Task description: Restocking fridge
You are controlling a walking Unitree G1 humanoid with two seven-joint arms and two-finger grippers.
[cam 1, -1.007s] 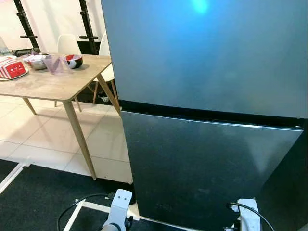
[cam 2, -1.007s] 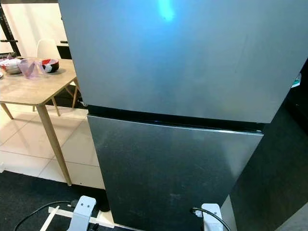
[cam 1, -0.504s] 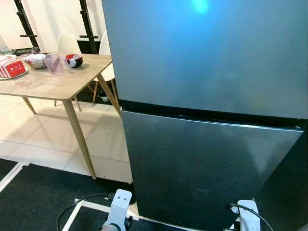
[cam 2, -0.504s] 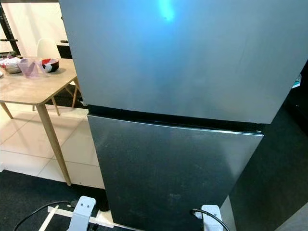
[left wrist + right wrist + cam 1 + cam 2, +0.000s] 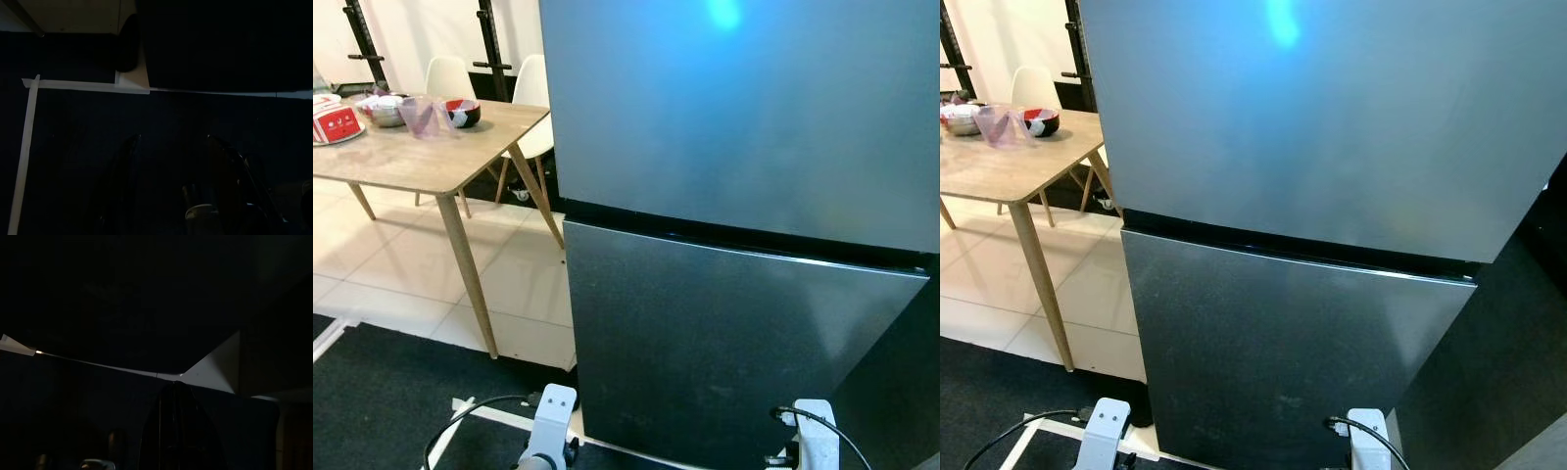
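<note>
From the head, the tall dark-grey two-door fridge (image 5: pixel 744 245) stands right ahead, both doors shut; a light wooden table (image 5: pixel 411 162) with a red-and-black bowl (image 5: pixel 462 113) sits off to its left; left wrist: the left gripper (image 5: pixel 171 147) hangs over dark floor, jaws apart; right wrist: the right gripper (image 5: pixel 178 396) is one dark shape, jaws impossible to judge.
</note>
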